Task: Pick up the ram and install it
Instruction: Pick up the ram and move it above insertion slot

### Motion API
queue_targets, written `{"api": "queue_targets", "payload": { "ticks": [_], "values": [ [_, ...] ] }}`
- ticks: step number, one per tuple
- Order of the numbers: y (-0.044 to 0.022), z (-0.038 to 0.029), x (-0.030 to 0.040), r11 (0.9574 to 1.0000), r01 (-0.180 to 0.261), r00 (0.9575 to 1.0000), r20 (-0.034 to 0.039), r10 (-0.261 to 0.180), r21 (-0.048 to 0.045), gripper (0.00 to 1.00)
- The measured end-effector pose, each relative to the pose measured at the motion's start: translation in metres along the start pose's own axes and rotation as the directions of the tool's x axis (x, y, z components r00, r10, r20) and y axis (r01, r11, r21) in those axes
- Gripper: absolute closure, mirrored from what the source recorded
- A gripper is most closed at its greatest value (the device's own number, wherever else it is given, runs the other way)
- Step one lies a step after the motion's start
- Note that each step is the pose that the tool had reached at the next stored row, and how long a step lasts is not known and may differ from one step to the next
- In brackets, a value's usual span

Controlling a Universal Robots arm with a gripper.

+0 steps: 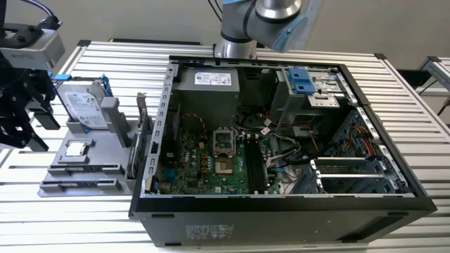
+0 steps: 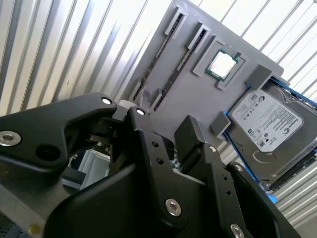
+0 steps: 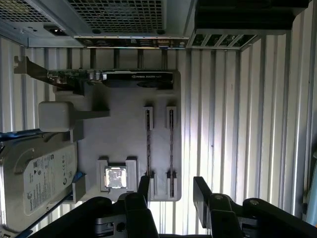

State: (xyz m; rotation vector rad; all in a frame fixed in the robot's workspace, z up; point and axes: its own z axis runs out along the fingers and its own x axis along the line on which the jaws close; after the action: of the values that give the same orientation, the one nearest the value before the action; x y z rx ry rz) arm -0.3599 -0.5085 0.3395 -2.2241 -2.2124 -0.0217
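**A:** Where's the ram (image 3: 171, 148)?
**B:** It stands on edge in the grey holder (image 3: 124, 134), at nine o'clock of the case (image 1: 281, 203) in the exterior view, so its top edge offers a pinch.
**A:** And the claw (image 3: 172, 187)?
**B:** Spread apart and empty, hovering above it.

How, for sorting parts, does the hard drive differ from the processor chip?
The hard drive is far larger than the processor chip. The hard drive is oblong with a white label; the processor chip is square. The hard drive leans tilted; the processor chip lies flat. Both are silver and sit on the grey tray.
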Motion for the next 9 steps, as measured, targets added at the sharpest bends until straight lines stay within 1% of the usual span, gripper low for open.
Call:
{"api": "queue_targets", "payload": {
  "ticks": [9],
  "values": [
    [0.0,0.0077,0.0007,1.0,0.0,1.0,0.0013,0.0,-0.0001,0.0]
  ]
}}
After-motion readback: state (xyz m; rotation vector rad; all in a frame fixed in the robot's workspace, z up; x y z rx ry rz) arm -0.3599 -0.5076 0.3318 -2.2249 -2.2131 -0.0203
